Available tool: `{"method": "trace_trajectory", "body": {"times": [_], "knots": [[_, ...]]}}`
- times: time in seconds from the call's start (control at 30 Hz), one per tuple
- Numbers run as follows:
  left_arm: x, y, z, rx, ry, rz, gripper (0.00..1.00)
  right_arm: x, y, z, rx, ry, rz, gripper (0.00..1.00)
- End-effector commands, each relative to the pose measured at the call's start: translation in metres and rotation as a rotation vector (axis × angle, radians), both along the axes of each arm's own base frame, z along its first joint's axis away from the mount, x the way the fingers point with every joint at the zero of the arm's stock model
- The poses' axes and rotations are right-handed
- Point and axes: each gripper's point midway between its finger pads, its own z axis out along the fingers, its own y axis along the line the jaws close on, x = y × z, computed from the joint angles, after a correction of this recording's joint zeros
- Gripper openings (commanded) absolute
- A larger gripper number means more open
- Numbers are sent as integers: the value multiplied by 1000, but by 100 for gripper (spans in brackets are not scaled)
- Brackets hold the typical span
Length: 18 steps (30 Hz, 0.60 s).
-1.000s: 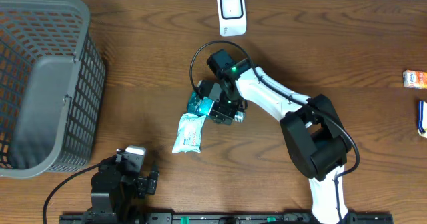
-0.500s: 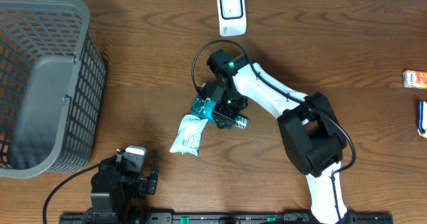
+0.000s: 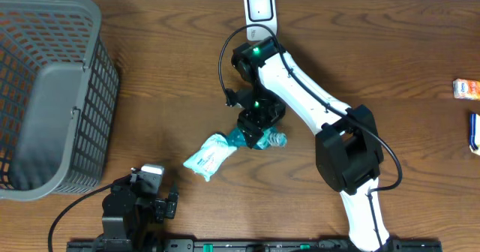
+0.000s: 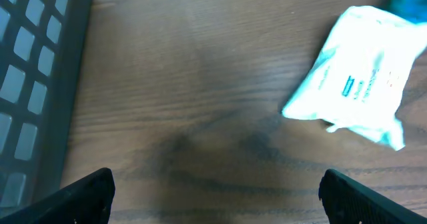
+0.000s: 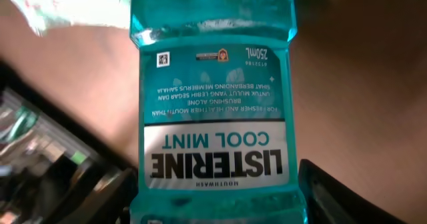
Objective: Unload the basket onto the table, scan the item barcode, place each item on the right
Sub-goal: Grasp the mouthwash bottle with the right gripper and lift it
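Listerine Cool Mint bottle [image 5: 213, 117]: table centre, clamped in right jaws, long axis running ahead of jaws. Barcode scanner [image 3: 260, 13]: far edge, beyond bottle; right arm nearer. Left jaws: spread wide, empty.

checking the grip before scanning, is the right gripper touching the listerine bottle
Touching: right wrist view shows the right gripper pressing both sides of the Listerine bottle.

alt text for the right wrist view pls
A teal Listerine Cool Mint bottle fills the frame, label upside down, held in the right gripper, with the wooden table behind. A white pouch shows at top left.
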Motion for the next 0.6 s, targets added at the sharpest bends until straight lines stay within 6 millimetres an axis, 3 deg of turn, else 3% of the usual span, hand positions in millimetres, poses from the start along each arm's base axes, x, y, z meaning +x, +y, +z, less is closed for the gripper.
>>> {"method": "trace_trajectory", "body": {"times": [0.0, 0.2, 0.23, 0.47, 0.57], "knots": [[-6, 0, -10, -4, 42, 0, 98, -11, 7, 15, 31, 58, -40, 38], [-6, 0, -10, -4, 42, 0, 98, -17, 4, 22, -22, 89, -120, 39], [-6, 0, -10, -4, 42, 0, 98, -16, 3, 23, -28, 92, -133, 36], [-6, 0, -10, -4, 42, 0, 98, 2, 2, 35, -35, 42, -250, 42], [-6, 0, -10, -4, 42, 0, 98, 15, -6, 38, -76, -2, -311, 45]]}}
